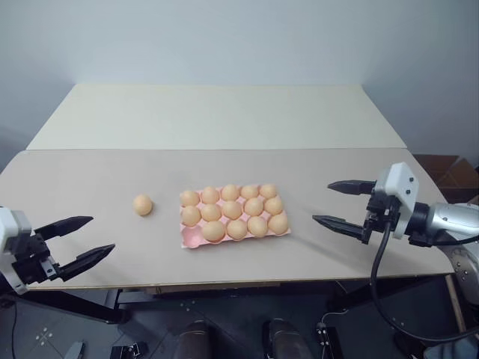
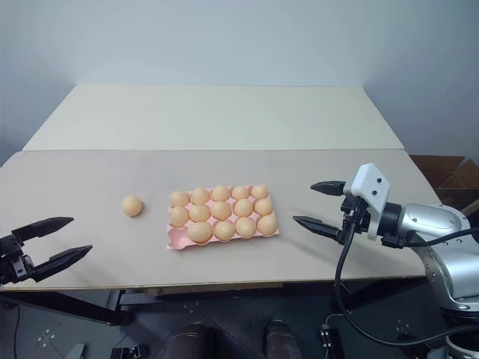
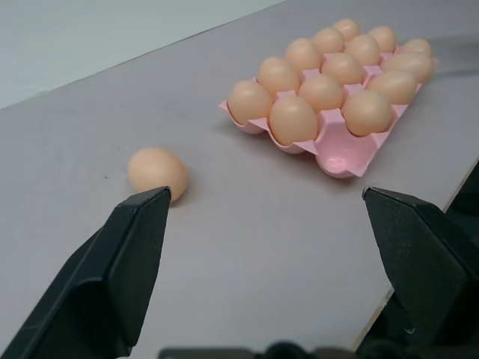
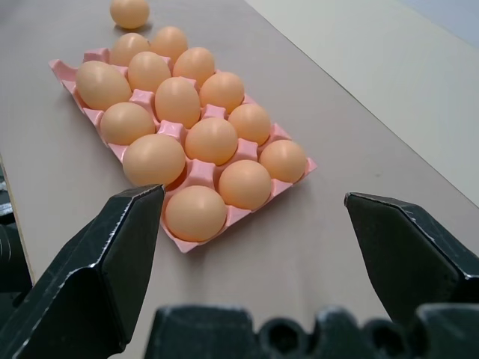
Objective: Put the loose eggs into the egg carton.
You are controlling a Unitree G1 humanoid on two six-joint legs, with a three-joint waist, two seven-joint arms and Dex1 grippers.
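Carton (image 1: 196, 238) sits mid-table (image 1: 90, 179), fourteen eggs seated, one cup empty at near left corner. I see one loose egg (image 1: 143, 205) on table just left of carton, apart from it. Left gripper (image 1: 81, 242) near table's front-left edge, fingers spread wide, holding nothing, well short of egg. Right gripper (image 1: 335, 203) right of carton, fingers spread wide too, holding nothing, pointing toward carton.
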